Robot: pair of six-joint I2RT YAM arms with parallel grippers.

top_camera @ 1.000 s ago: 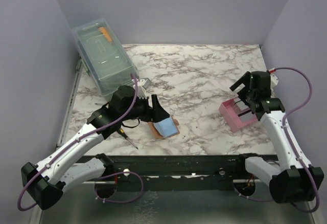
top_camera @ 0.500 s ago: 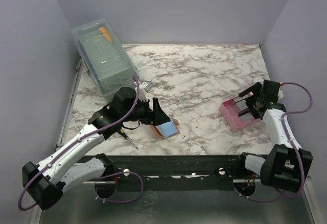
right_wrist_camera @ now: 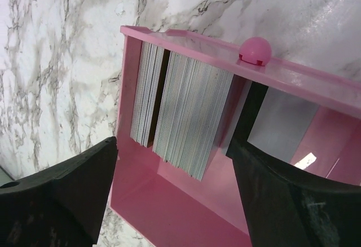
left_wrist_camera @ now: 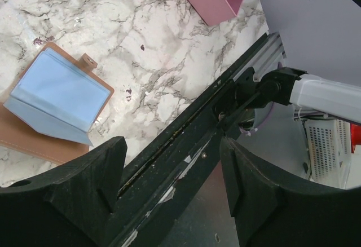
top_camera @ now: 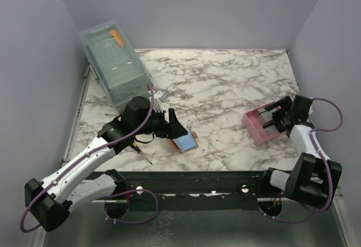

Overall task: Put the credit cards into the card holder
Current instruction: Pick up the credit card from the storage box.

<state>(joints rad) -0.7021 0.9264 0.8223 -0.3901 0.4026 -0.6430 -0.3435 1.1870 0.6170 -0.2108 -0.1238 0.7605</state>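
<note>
While the card holder [left_wrist_camera: 56, 96] lies open, seemingly cardless, the credit cards [right_wrist_camera: 186, 117] stand in the pink tray [right_wrist_camera: 169, 216]; left gripper [left_wrist_camera: 175, 185] and right gripper [right_wrist_camera: 175, 196] gape empty.

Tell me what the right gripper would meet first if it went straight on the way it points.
Probably the edge-on stack of cards in the pink tray: the open right gripper aims at it in the wrist view, though depth is unclear.
</note>
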